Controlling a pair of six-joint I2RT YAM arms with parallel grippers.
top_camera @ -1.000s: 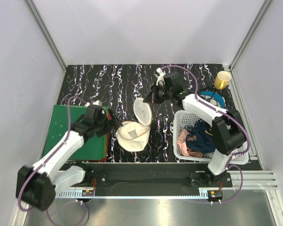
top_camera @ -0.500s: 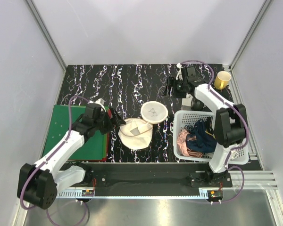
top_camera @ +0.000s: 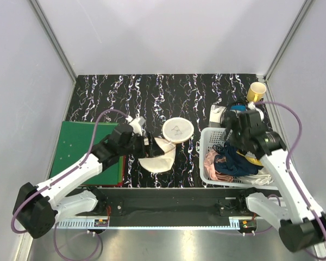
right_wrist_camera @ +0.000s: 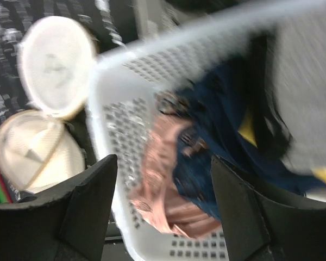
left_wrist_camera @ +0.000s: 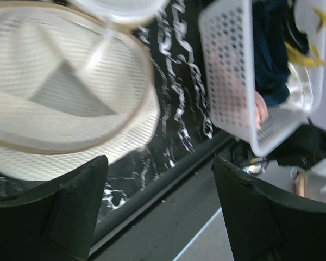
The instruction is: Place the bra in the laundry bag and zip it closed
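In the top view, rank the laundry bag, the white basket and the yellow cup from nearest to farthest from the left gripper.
From the left gripper:
1. Laundry bag, right beside its fingertips, mid-table.
2. White basket, on the right side.
3. Yellow cup, far right corner.

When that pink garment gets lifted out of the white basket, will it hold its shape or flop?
It will probably flop: the pink garment lies crumpled in soft folds. It could drag along the dark blue clothing bunched against it in the basket. It is likely light, since it looks like thin fabric.
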